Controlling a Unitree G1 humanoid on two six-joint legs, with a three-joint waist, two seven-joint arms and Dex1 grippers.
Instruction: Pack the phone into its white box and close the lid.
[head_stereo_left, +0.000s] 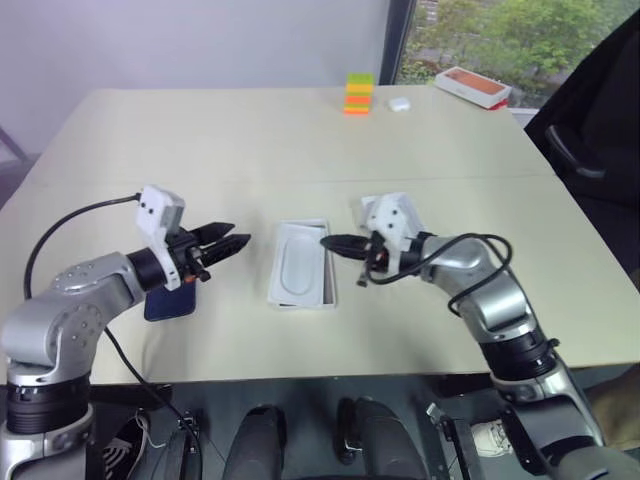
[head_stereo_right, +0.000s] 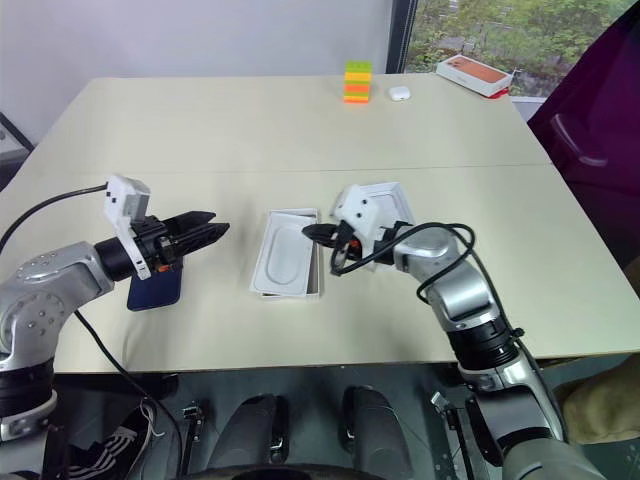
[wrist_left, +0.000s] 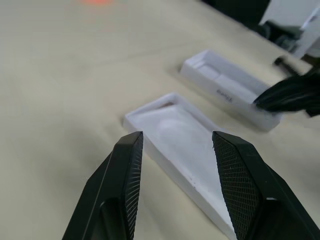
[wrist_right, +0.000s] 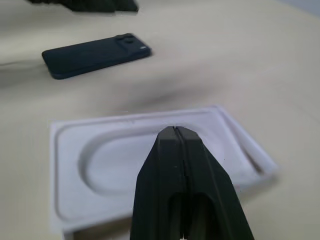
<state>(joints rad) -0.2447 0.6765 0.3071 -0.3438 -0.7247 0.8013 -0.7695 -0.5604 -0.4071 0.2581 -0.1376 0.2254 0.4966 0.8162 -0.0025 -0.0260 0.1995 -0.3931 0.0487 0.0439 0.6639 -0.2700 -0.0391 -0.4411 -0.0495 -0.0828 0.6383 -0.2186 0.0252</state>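
Note:
The phone is dark navy and lies flat, back up, on the table under my left forearm. Just right of it and above the table, my left gripper is open and holds nothing, pointing towards a white insert with an oval recess in the middle of the table. From the other side my right gripper is shut and empty, its tip over the insert's rim. The lid, a deeper white shell lying open side up, rests behind my right wrist. The white box is partly hidden under the insert.
At the far edge stand a stack of coloured blocks, a small white object and an orange-topped box. A dark chair is at the table's right side. The table's front edge runs just below both forearms.

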